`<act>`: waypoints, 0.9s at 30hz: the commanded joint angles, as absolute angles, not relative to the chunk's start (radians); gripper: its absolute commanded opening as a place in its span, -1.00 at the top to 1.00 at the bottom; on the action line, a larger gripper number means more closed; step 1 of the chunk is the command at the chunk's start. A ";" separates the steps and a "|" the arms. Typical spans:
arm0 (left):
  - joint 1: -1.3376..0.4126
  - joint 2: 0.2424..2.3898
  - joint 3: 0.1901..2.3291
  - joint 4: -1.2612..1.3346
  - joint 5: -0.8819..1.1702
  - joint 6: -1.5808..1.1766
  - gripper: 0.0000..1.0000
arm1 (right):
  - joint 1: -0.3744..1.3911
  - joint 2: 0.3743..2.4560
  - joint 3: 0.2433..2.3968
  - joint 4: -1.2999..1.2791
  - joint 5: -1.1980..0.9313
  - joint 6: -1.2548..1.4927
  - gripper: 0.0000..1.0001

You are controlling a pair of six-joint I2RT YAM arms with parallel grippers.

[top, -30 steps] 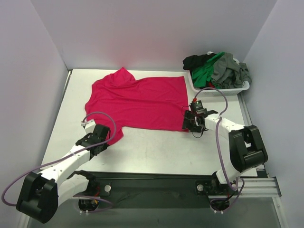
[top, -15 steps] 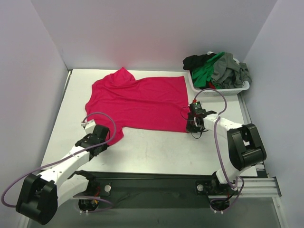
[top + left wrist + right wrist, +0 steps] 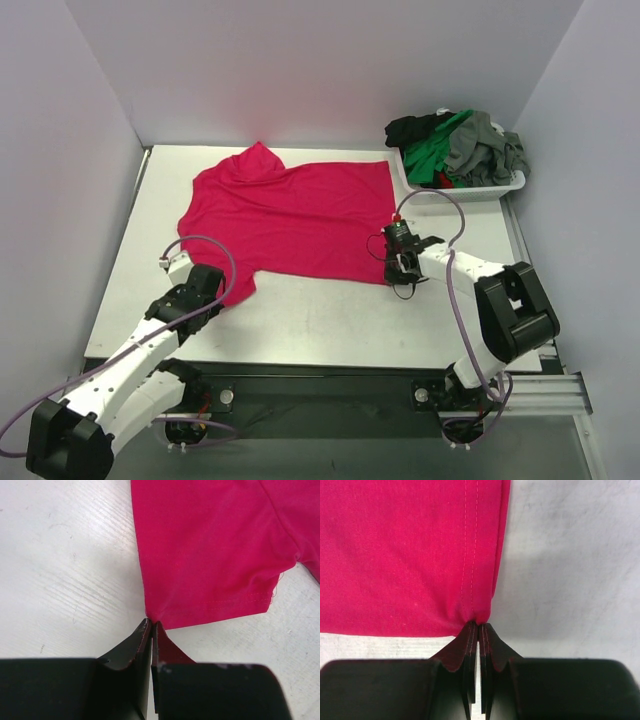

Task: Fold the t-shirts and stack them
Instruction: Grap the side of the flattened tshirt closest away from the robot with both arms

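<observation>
A crimson-red t-shirt (image 3: 295,215) lies spread flat on the white table. My left gripper (image 3: 218,297) is shut on the near left sleeve corner of the red t-shirt (image 3: 210,555), its fingertips (image 3: 145,630) pinching the hem. My right gripper (image 3: 392,268) is shut on the near right hem corner of the red t-shirt (image 3: 405,555), the cloth bunched at the fingertips (image 3: 470,630). Green (image 3: 432,152), grey (image 3: 480,148) and black (image 3: 408,128) t-shirts lie heaped in the basket.
A white plastic basket (image 3: 470,190) stands at the back right corner. White walls close in the table (image 3: 330,310) at the left, back and right. The arm bases and a dark rail (image 3: 330,385) sit at the near edge.
My right gripper has moved left and slightly nearer, dragging the shirt's hem corner inward. My left gripper has lifted a little with the sleeve corner.
</observation>
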State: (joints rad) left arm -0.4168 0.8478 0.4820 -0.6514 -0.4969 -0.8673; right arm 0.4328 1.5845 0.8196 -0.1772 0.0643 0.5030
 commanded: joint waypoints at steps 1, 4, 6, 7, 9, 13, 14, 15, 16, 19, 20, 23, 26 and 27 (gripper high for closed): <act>-0.436 0.821 0.541 -0.733 -0.537 -0.913 1.00 | 0.456 1.549 0.776 -0.307 0.080 0.531 1.00; -0.459 0.815 0.555 -0.774 -0.557 -0.939 1.00 | 0.462 1.531 0.765 -0.319 0.081 0.531 1.00; -0.485 0.813 0.564 -0.796 -0.571 -0.966 1.00 | 0.466 1.516 0.756 -0.325 0.084 0.535 1.00; -0.495 0.815 0.571 -0.827 -0.583 -0.977 1.00 | 0.466 1.511 0.752 -0.333 0.089 0.534 1.00; -0.534 0.813 0.589 -0.860 -0.601 -1.015 1.00 | 0.466 1.493 0.736 -0.337 0.091 0.537 1.00; -0.620 0.804 0.623 -0.990 -0.673 -1.107 1.00 | 0.474 1.457 0.712 -0.347 0.084 0.543 1.00; -0.635 0.795 0.630 -1.011 -0.686 -1.145 1.00 | 0.477 1.450 0.707 -0.350 0.083 0.543 1.00; -0.650 0.795 0.635 -1.028 -0.693 -1.163 1.00 | 0.479 1.437 0.704 -0.353 0.083 0.542 1.00; -0.679 0.790 0.643 -1.054 -0.707 -1.178 1.00 | 0.480 1.431 0.698 -0.357 0.084 0.541 1.00; -0.709 0.788 0.650 -1.083 -0.707 -1.213 1.00 | 0.486 1.410 0.687 -0.373 0.084 0.541 1.00; -0.718 0.793 0.652 -1.089 -0.707 -1.226 1.00 | 0.488 1.404 0.684 -0.377 0.084 0.541 1.00; -0.736 0.802 0.657 -1.085 -0.719 -1.212 1.00 | 0.489 1.373 0.678 -0.388 0.087 0.545 1.00; -0.736 0.813 0.658 -0.916 -0.684 -0.992 1.00 | 0.486 1.359 0.696 -0.394 0.081 0.532 1.00; -0.738 0.816 0.657 -0.869 -0.658 -0.950 1.00 | 0.485 1.367 0.707 -0.399 0.077 0.528 1.00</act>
